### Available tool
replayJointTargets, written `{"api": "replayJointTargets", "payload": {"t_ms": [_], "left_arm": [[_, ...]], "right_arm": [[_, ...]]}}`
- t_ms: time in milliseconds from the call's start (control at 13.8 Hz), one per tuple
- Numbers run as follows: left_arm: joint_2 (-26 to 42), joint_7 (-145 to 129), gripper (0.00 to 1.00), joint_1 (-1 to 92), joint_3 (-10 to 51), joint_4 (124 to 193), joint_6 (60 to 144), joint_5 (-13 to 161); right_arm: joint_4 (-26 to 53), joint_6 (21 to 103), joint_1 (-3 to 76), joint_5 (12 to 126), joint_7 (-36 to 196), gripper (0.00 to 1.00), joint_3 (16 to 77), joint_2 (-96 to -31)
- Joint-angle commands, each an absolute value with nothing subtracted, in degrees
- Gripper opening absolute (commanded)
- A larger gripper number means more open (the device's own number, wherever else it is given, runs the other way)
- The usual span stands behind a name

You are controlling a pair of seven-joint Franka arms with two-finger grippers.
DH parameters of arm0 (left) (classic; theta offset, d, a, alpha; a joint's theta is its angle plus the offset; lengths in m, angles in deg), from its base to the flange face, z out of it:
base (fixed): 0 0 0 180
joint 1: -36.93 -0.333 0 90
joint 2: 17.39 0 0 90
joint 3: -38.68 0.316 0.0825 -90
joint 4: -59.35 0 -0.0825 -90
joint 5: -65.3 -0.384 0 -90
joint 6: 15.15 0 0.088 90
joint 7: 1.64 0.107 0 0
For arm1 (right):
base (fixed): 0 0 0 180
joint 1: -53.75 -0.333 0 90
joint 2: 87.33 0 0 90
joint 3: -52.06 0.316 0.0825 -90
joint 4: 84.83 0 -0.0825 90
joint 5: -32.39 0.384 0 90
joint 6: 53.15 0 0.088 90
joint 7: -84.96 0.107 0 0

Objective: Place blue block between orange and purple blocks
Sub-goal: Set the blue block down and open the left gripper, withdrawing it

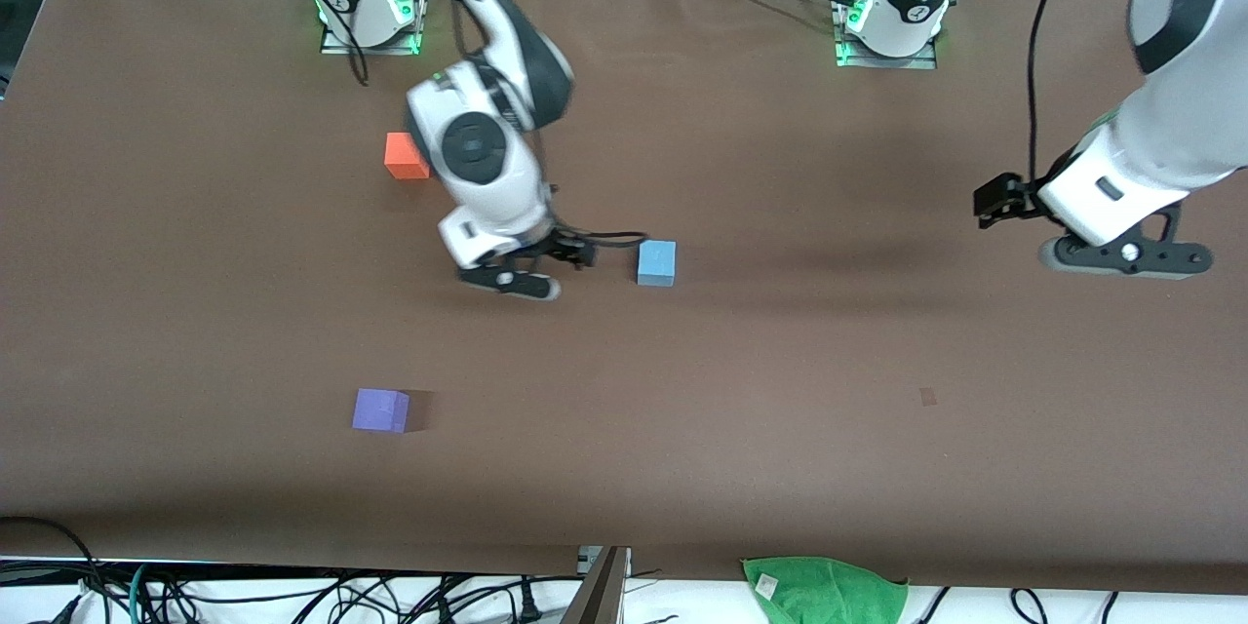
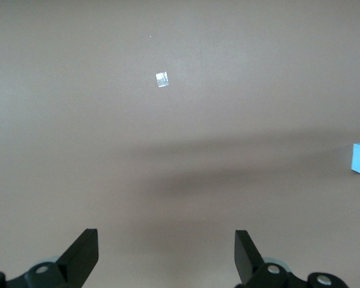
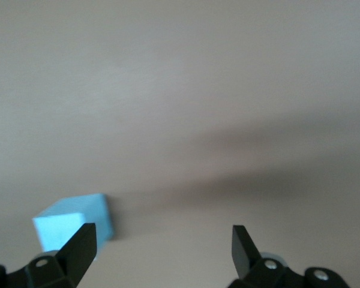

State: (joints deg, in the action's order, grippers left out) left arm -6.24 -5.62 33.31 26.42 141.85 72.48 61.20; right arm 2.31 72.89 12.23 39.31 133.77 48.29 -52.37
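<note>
Presently my right gripper hangs low over the table, its jaws spread wide and holding nothing, just beside the blue block on the side toward the right arm's end. Seen through my right wrist view, the blue block sits partly behind one fingertip, off the centre line of the gap, so I am not yet squared over it.

Blue block: a small matte cube resting flat and alone, roughly mid-table. Orange block: farther from the front camera, partly hidden by my right arm. Purple block: nearer the front camera, well apart from the orange one, with bare table between them.

Handling, as I judge it: the cube looks light and rigid, possibly foam, with plain dull faces that should not slip. Two opposite vertical faces offer the best hold, pads flat and centred at mid-height; gripping across a corner would likely twist it.

My left gripper waits over the left arm's end of the table, jaws open and empty in its own wrist view.
</note>
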Motion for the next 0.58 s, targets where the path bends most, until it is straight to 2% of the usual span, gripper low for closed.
{"api": "replayJointTargets", "payload": {"t_ms": [0,145,363,508], "left_arm": [[-15.1,0.4,1.0,35.3,33.1,152.9,76.0,66.8],[-19.9,1.8,1.0,35.3,34.0,159.0,81.0,66.6],[-20.6,0.5,1.0,39.5,37.3,159.6,80.0,66.4],[-19.9,-0.1,1.0,39.0,37.3,158.9,79.6,66.4]], "right_arm": [[-5.3,78.1,8.2,39.5,139.9,1.0,47.2,-44.0],[-8.5,78.9,5.9,39.3,142.0,0.99,47.0,-40.7],[-11.3,79.6,4.0,36.2,143.8,0.99,47.0,-38.8],[-11.2,83.6,2.7,35.7,143.8,0.99,47.0,-37.7]]}}
